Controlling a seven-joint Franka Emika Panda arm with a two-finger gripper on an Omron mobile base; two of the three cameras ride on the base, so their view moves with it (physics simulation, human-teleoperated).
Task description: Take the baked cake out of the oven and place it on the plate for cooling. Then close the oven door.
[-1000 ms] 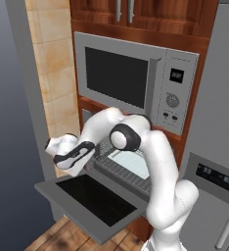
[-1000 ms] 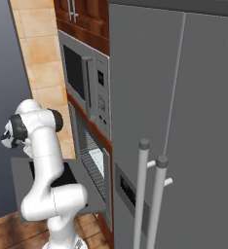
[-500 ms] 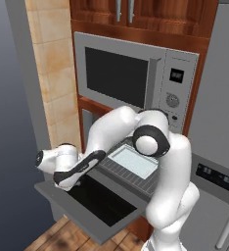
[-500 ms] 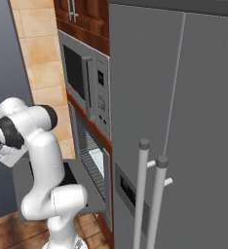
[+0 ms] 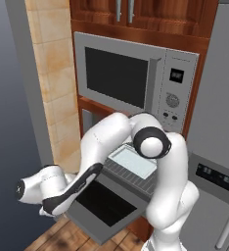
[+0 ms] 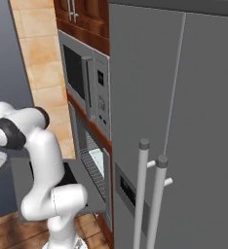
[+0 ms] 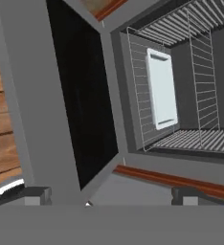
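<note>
One oven door [image 5: 104, 206], one tray [image 7: 162, 88]

The robot's arm [image 5: 160, 196] was a chain of thick, rounded white segments with a smooth, glossy shell. Beside the microwave [image 5: 131, 78], its upper joint carried a round dark cap ringed in black, with a pale grey disc at the centre. A long black strip ran along the underside of the forearm below the microwave. The wrist end was a stubby white cylinder with a small dark round face on its outer side. In the right base view the same white links rose in bulging curves, with a dark ringed joint cap [image 6: 8, 136] at the shoulder. No cables or screws could be made out.
</note>
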